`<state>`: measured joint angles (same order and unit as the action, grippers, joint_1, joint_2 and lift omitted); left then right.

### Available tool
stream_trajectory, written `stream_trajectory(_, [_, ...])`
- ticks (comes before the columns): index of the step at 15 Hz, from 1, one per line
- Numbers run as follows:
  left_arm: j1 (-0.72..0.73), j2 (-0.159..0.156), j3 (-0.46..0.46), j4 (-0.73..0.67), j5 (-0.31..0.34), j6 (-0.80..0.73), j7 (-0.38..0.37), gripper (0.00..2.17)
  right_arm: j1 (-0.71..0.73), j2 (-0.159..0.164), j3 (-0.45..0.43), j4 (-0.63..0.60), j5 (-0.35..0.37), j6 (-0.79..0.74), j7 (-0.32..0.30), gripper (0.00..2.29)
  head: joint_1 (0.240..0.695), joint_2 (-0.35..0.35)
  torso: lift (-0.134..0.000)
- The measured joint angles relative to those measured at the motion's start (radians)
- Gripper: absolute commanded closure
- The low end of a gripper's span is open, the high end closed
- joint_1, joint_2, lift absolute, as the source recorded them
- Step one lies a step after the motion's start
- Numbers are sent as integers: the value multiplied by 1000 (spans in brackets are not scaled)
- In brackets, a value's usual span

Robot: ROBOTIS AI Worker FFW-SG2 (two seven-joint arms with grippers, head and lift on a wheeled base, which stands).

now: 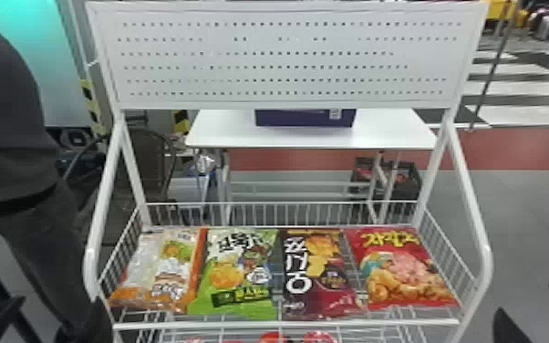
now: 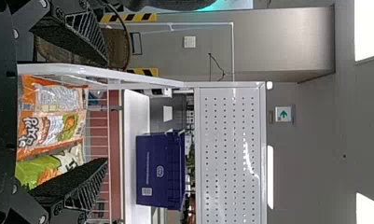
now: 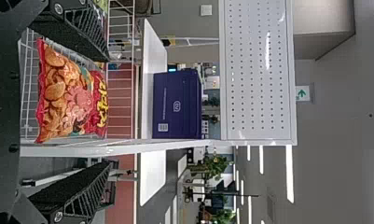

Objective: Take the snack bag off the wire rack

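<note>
The wire rack [image 1: 287,325] is white, one snack bag [image 1: 401,278] mostly red (the box [image 3: 177,102] deep purple).

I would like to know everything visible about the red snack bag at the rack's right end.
The red snack bag is a plump, shiny pouch, seemingly plastic film. Yellow lettering crosses its far end; nearer are printed golden-brown snack pieces and a pink patch. It looks unopened. It lies face up on the wire rack, rightmost, beside the maroon snack bag; whether they touch is unclear. The open right pincer is clear of it.
</note>
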<state>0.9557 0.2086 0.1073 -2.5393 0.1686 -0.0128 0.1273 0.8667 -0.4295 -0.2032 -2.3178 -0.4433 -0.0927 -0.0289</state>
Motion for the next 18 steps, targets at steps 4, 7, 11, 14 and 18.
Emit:
stream_trajectory(4, [-1, 0, 0, 1, 0, 0, 1, 164, 0, 1, 0, 0, 0, 0, 1, 100, 499, 0, 0])
stream_trajectory(7, [-4, 0, 0, 4, 0, 0, 0, 164, -1, 2, 1, 1, 0, 0, 1, 100, 499, 0, 0])
stream_trajectory(11, [-5, -1, -2, 4, 0, 0, 0, 164, -39, 0, 17, 35, 1, 17, 1, 97, 499, 0, 0])
stream_trajectory(14, [-3, -3, -22, 3, -18, -2, 0, 164, -191, 3, 89, 108, 11, 158, 2, 97, 499, 0, 0])
stream_trajectory(18, [-2, -3, -33, 9, -29, -1, 2, 164, -449, 30, 237, 267, 53, 325, 17, 93, 499, 0, 0])
